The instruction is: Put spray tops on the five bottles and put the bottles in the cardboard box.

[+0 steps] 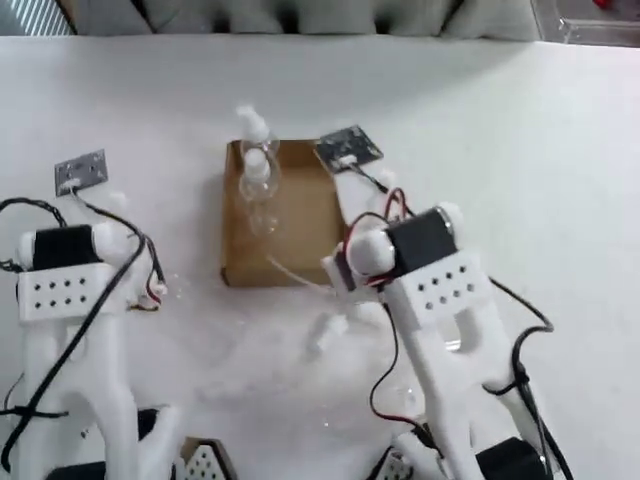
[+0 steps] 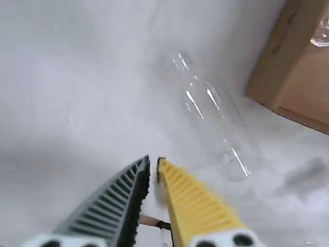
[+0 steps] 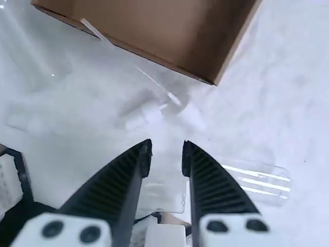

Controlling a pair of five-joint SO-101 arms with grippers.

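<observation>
The cardboard box [image 1: 290,225] lies open in the middle of the table, and two clear bottles with white spray tops [image 1: 258,165] rest at its far left side. My left gripper [image 2: 153,163] hovers shut over bare table, a short way from a clear, topless bottle [image 2: 211,118] lying beside the box corner [image 2: 288,67]. My right gripper [image 3: 165,152] is narrowly open above a white spray top [image 3: 149,110] whose thin tube runs toward the box [image 3: 154,31]. Another clear bottle [image 3: 257,180] lies beside and partly under its fingers. The same spray top [image 1: 325,330] sits in front of the box.
Two small grey camera boards with wires are mounted on the arms, one on each. Cables trail from both arms. The white table stretches open behind the box and to the far right.
</observation>
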